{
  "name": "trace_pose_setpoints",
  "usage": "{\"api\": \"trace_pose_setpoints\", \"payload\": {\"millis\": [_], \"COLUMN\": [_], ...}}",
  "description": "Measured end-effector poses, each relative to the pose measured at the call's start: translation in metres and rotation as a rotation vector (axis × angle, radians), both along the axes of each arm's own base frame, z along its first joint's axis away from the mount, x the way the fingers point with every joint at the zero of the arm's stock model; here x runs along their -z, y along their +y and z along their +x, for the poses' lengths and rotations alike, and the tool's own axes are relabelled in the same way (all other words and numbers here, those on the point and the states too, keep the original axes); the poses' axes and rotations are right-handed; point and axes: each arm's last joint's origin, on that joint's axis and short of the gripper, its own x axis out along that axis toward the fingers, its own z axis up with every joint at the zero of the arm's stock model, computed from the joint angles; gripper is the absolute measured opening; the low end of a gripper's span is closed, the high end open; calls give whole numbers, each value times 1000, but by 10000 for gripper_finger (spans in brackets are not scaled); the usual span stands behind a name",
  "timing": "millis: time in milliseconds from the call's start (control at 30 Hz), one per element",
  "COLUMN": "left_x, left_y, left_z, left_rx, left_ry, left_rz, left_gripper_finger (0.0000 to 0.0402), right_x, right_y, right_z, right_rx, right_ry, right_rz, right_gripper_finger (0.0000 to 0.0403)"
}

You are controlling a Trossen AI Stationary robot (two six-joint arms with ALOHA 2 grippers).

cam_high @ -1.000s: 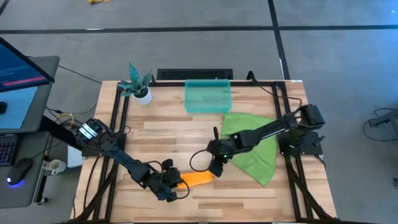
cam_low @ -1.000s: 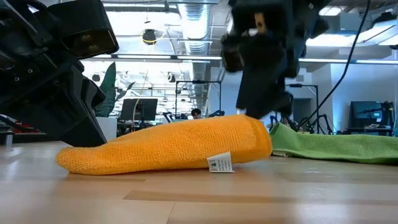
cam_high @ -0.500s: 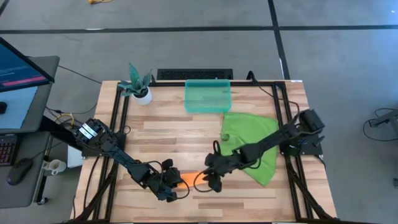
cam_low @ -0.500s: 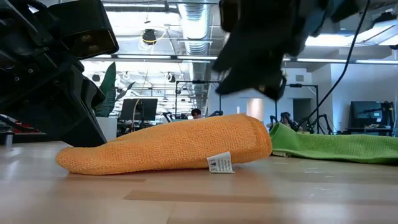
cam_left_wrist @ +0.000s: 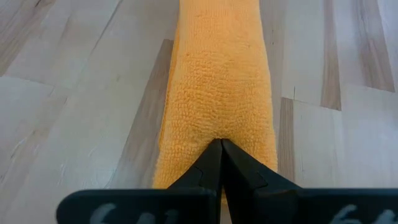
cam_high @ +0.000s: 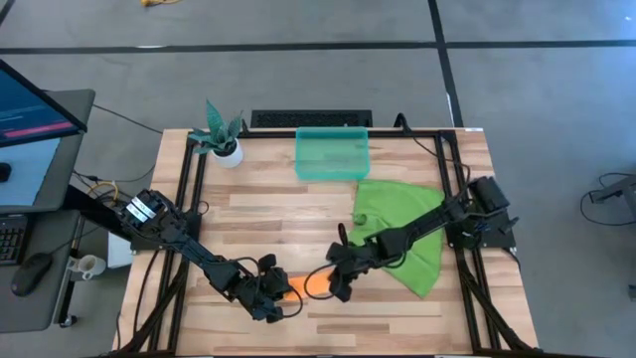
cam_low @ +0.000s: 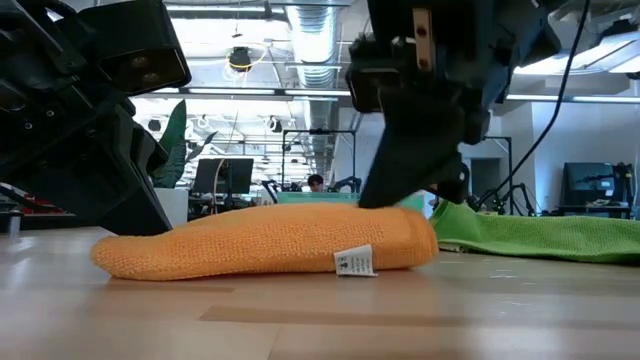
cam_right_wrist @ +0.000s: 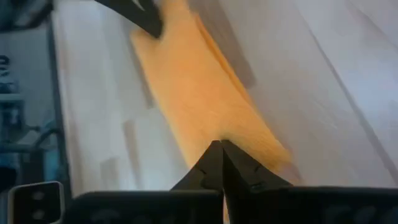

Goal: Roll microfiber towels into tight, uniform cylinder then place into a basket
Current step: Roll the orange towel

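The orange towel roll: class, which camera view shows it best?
The low view: the orange towel roll lies full-length with its tag showing. The high view mostly hides it under both grippers. Each wrist view shows only one end at closed fingers.

No legible text, brand, number or sign is found in any view; a small white tag [cam_low: 355, 263] is seen sewn to the orange towel [cam_low: 270, 240] in the low view, dark print is carried on it, but no character can be made out; pale marks are seen along the dark bar at the edge of the left wrist view and of the right wrist view, cut off and unreadable; a lit monitor [cam_high: 35, 109] beside the table is seen in the high view, with red and blue areas on screen, no words resolved; nothing written is seen on the basket [cam_high: 332, 153].
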Motion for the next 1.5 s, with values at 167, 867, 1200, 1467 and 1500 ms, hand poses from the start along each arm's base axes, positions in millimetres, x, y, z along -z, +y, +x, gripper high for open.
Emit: {"api": "trace_pose_setpoints", "payload": {"millis": [167,867,1200,1467,1500], "left_x": [0,0,-13,-61,-64], "left_y": [0,0,0,7,6], "left_z": [0,0,3,-5,-5], "left_rx": [-4,16,71,39,31], "left_ry": [-4,-5,-4,-117,-146], "left_rz": [4,11,26,158,180], "left_gripper_finger": [0,39,133,118,115], "right_x": [12,28,29,29,29], "right_y": [-2,0,0,0,0], "right_z": [-2,-1,-1,-2,-2], "right_rx": [24,-5,-6,-6,-6], "right_ry": [65,115,116,116,116], "right_rz": [-27,-37,-40,-41,-41], "right_gripper_finger": [25,9,11,11,11]}}
